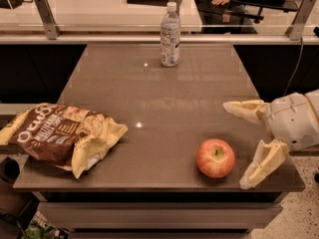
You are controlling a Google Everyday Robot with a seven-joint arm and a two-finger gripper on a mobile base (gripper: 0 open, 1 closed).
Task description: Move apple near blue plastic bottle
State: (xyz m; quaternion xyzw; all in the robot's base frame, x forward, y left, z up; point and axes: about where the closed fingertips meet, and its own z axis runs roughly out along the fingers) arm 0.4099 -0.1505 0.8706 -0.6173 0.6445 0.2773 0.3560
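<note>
We hold our pincer (237, 144) spread wide just beside the apple (215, 158), seemingly to straddle it; the blue plastic bottle (170, 34) stands far across the counter (164, 98).

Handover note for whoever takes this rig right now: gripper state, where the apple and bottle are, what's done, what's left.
Gripper: empty, at the table's right front edge, fingers open just right of the apple, not touching it.
Apple: on the table, front right.
Blue plastic bottle: upright at the far edge, centre.
Chip bag: front left.
Done: nothing; apple not grasped.
Left: grasp the apple and set it beside the bottle.
</note>
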